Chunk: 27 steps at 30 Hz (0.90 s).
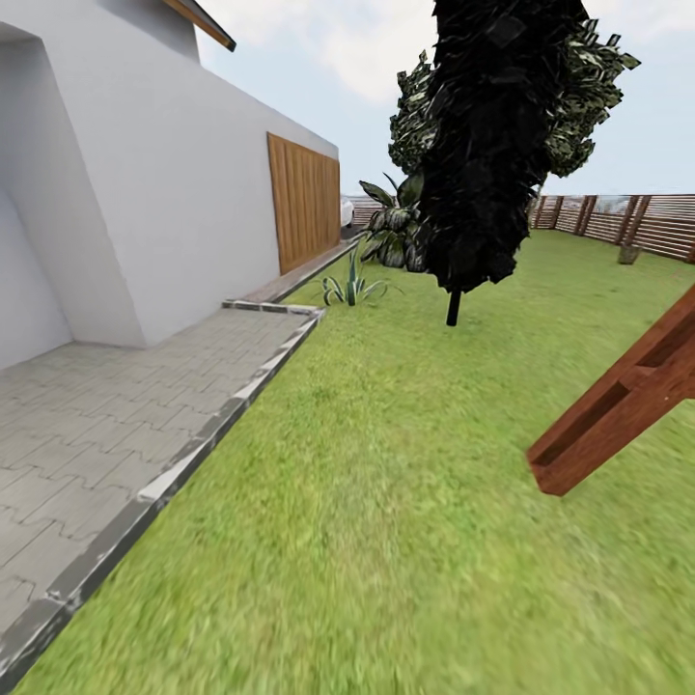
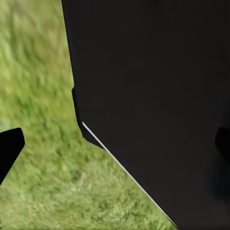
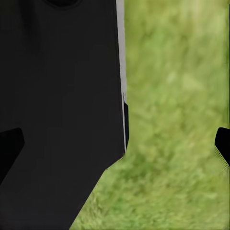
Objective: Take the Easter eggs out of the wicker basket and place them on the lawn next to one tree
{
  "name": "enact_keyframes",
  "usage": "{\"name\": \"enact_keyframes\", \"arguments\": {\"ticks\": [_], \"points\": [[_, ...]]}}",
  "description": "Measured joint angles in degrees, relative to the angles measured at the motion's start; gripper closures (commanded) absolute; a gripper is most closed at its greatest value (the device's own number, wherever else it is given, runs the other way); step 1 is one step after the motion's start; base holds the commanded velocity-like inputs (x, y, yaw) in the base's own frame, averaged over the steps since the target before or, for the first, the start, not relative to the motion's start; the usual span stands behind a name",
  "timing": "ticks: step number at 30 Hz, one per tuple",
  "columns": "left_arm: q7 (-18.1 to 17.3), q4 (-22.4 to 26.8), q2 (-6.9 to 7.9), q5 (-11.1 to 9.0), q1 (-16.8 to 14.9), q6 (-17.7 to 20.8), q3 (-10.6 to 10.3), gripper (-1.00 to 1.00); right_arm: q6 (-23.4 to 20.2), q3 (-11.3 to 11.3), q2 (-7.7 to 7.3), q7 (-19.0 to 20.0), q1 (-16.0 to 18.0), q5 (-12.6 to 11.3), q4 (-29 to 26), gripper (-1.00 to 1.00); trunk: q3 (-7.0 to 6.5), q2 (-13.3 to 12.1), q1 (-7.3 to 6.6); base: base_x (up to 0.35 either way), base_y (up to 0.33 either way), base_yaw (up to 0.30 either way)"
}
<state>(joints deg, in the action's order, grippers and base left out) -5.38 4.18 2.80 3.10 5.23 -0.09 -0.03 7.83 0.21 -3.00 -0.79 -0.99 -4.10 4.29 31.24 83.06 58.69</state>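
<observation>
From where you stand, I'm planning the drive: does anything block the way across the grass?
The lawn ahead lies open up to the dark columnar tree. A slanted wooden beam juts in at the right. The basket and eggs cannot be located from here.

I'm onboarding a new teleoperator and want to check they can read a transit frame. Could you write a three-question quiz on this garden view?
1. True or false: the dark columnar tree stands on the lawn, not on the paved path.
2. Multiple choice: what runs along the far right edge of the garden? A) a hedge B) a brown slatted fence C) a brick wall
3. Fill in: the reddish-brown wooden beam enters the head view from the ____ side.

Key: 1 true; 2 B; 3 right.
</observation>
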Motion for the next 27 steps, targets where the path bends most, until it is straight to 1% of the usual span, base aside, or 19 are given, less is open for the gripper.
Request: {"name": "enact_keyframes", "arguments": {"ticks": [18, 27], "points": [[0.0, 0.0, 0.00, 0.0, 0.0, 0.0, 0.0, -1.00, 0.0, 0.0, 0.14, 0.2, 0.0, 0.1, 0.0, -1.00, 0.00, 0.0, 0.00, 0.338, 0.000, -0.005], [0.0, 0.0, 0.00, 0.0, 0.0, 0.0, 0.0, -1.00, 0.0, 0.0, 0.17, 0.3, 0.0, 0.1, 0.0, -1.00, 0.00, 0.0, 0.00, 0.339, 0.000, -0.259]]}}
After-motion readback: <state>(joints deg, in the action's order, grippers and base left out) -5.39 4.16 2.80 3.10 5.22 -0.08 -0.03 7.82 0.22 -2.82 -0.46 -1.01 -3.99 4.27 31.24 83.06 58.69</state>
